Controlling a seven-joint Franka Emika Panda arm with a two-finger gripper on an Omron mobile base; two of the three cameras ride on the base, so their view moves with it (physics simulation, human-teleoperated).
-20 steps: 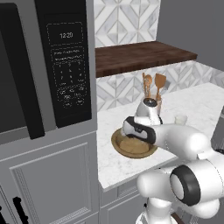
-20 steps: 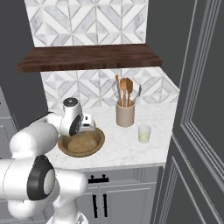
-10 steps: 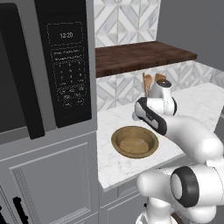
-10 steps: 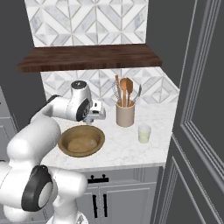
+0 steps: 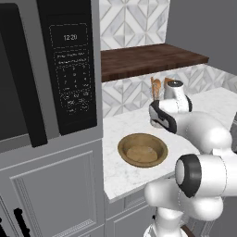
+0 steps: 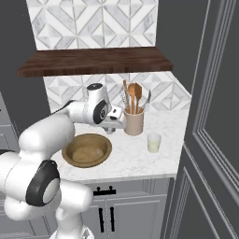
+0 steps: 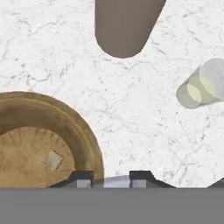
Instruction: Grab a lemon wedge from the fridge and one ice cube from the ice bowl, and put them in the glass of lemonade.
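Two-finger dark hand raised over the white marble desk, fingers pinched on a pale translucent ice cube, apparently for carrying. Wide tan wooden ice bowl just beside, one cube left inside. Small clear glass of lemonade well apart, near the beige utensil crock; likely the drop target.

- Lighting even, diffuse, moderately bright; no glare.
- Soft shadow under the wooden shelf.
- Rendering sharp; marble counter slightly soft, pixelated in hand view.
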